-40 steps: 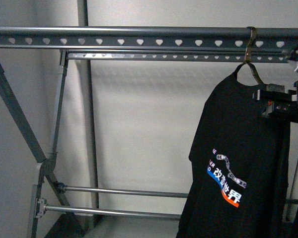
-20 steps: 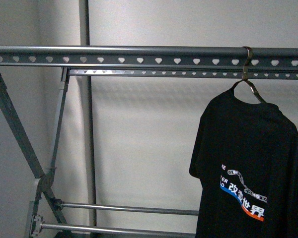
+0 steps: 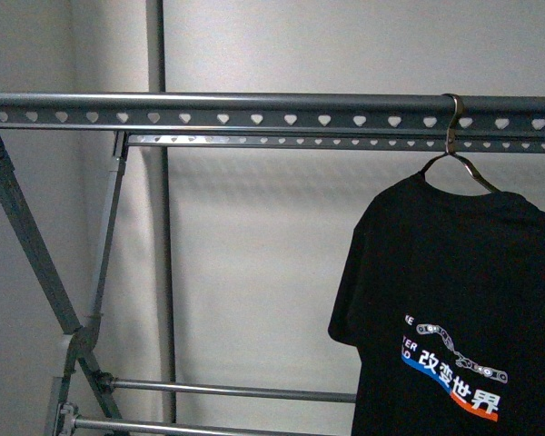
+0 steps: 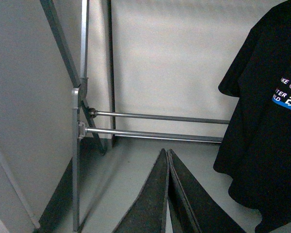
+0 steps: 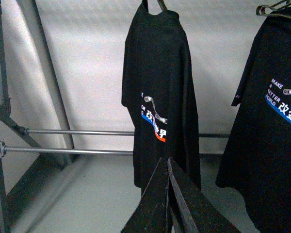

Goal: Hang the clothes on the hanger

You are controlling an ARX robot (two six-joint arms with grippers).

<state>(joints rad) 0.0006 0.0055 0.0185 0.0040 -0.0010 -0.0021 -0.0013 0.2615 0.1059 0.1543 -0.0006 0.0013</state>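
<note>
The clothes, a black T-shirt [image 3: 454, 272] with white, blue and orange lettering, hang from a thin wire coat hanger [image 3: 451, 132] hooked over the hanger's top rail [image 3: 209, 102], a grey bar with heart-shaped holes. Neither gripper shows in the front view. In the left wrist view my left gripper [image 4: 167, 151] is shut and empty, below and left of the T-shirt [image 4: 262, 121]. My right gripper [image 5: 167, 160] is shut and empty too, just in front of the T-shirt's hem [image 5: 160, 87].
A second black printed T-shirt [image 5: 274, 111] hangs to the right of the first. The rack's slanted grey leg [image 3: 27, 236] and two low cross bars [image 3: 227, 392] stand at the left. A pale wall [image 3: 254, 236] lies behind and a grey floor [image 4: 131, 174] below.
The right gripper, by the T-shirt's shoulder a second ago, has left the front view. The rail now sits lower in the picture, and the T-shirt hangs free.
</note>
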